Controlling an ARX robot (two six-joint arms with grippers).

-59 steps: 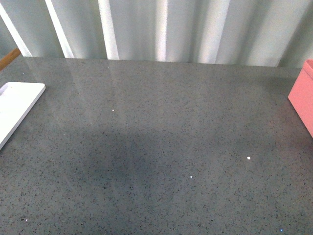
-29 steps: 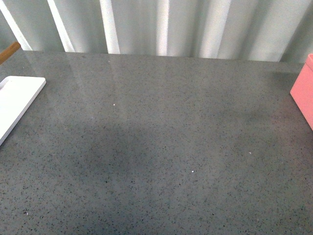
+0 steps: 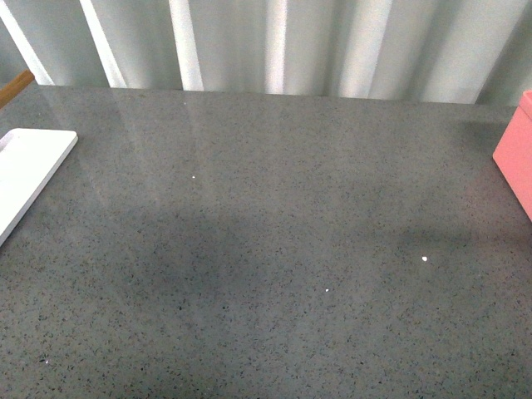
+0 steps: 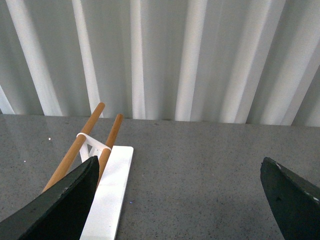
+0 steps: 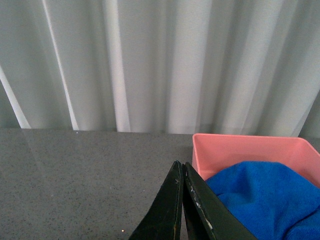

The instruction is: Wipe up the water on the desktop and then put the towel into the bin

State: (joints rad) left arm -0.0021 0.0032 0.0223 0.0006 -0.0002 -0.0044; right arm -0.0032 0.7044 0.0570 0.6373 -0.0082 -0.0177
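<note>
Fingers of the right gripper (image 5: pixel 182 200) are pressed flat together, their dark blades meeting with no gap and nothing between them. Behind the blades, in the right wrist view, the towel (image 5: pixel 260 197) lies bunched inside the bin (image 5: pixel 235 147), its plush blue folds filling the box up to near the rim (whether any corner hangs over the side cannot be told, since the frame cuts it off). The bin stands on the desktop (image 5: pixel 75 170), just beyond the closed blades.

On the other arm, the left gripper (image 4: pixel 175 210) is spread wide, one dark finger at each lower corner of its wrist view with bare stone between them; it holds nothing. Past the near finger (image 4: pixel 65 205) lies a flat white tray (image 4: pixel 112 190), and two wooden rods (image 4: pixel 77 145) joined by a white bracket slope up beside it.

From the front camera neither arm shows. The desktop (image 3: pixel 266 233) runs grey and speckled across the view, with the tray (image 3: pixel 25 174) at its left edge and the bin's (image 3: pixel 515 154) pink wall at its right edge. A pale pleated curtain (image 3: pixel 274 41) hangs behind the far edge.
</note>
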